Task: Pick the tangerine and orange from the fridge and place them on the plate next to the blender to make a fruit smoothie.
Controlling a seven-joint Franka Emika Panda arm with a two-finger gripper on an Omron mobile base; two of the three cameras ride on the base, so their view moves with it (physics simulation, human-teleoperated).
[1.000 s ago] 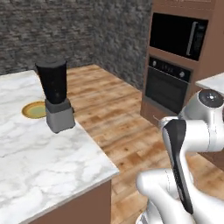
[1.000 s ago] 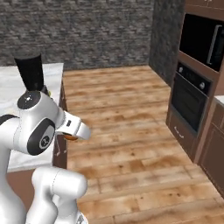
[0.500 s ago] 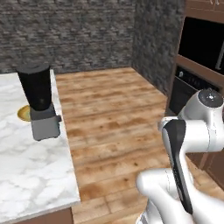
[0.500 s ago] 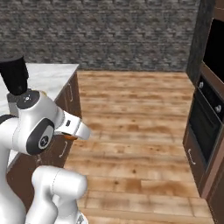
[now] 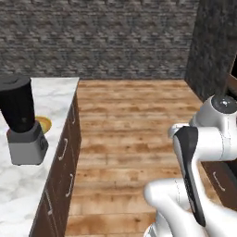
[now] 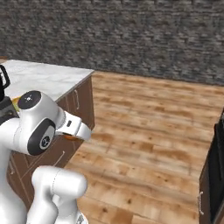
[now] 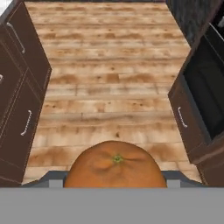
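Observation:
A round orange-coloured fruit (image 7: 114,168) with a small green stem dot sits low in the hand view, and my gripper (image 7: 116,178) is shut on it; I cannot tell whether it is the tangerine or the orange. A sliver of this fruit (image 6: 70,137) peeks out under the hand in the right base view. The black-jarred blender (image 5: 21,121) on its grey base stands on the white marble counter (image 5: 55,92) at the left. Behind the blender shows part of the yellow plate (image 5: 45,124). The blender (image 6: 3,85) and plate (image 6: 15,103) sit at that view's left edge. The fridge is out of view.
Dark brown counter cabinets (image 7: 19,87) line the left of a wooden floor aisle (image 5: 134,120). A dark cabinet stack with a black oven (image 7: 203,96) stands on the right. A grey stone wall (image 6: 131,39) closes the far end.
The whole picture has shifted, so the base has moved: the counter and blender now lie further left and closer, and the oven wall has slid off right. The fruit stays in the gripper.

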